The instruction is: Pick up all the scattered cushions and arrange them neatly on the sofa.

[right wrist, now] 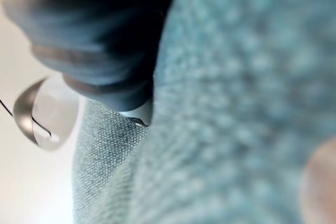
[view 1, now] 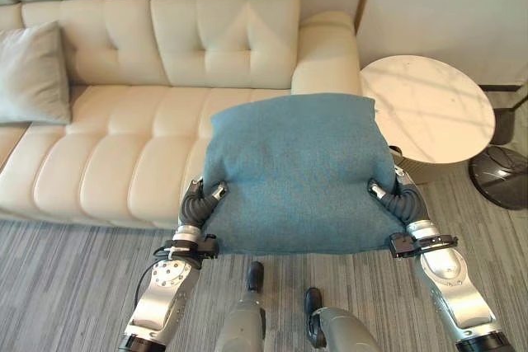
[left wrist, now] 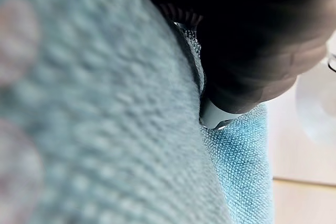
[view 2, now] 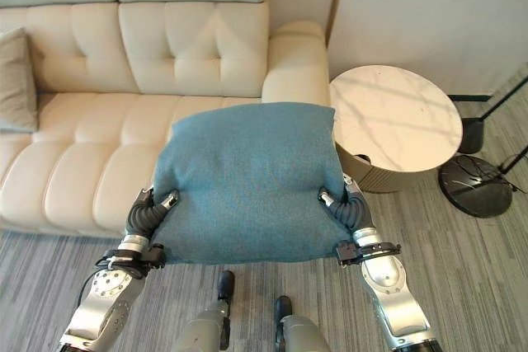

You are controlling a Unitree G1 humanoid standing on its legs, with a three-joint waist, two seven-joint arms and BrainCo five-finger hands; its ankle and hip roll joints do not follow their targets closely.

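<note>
A large blue cushion (view 1: pixel 297 171) hangs in front of me, level, above the front edge of the cream sofa (view 1: pixel 124 146). My left hand (view 1: pixel 200 198) grips its left edge and my right hand (view 1: pixel 399 198) its right edge, each thumb pressed on the top face with the fingers hidden beneath. The blue weave (left wrist: pixel 105 129) lies tight against the left hand's dark cover (left wrist: pixel 252 40) in the left wrist view. It (right wrist: pixel 236 103) lies equally close to the right hand (right wrist: pixel 105 35) in the right wrist view. A grey cushion (view 1: pixel 31 76) leans against the sofa back at the far left.
A round white marble side table (view 1: pixel 425 109) stands right of the sofa arm (view 1: pixel 326 51). A dark round lamp base (view 1: pixel 502 175) sits on the striped grey carpet beyond it. The sofa seat between the grey cushion and the arm is bare.
</note>
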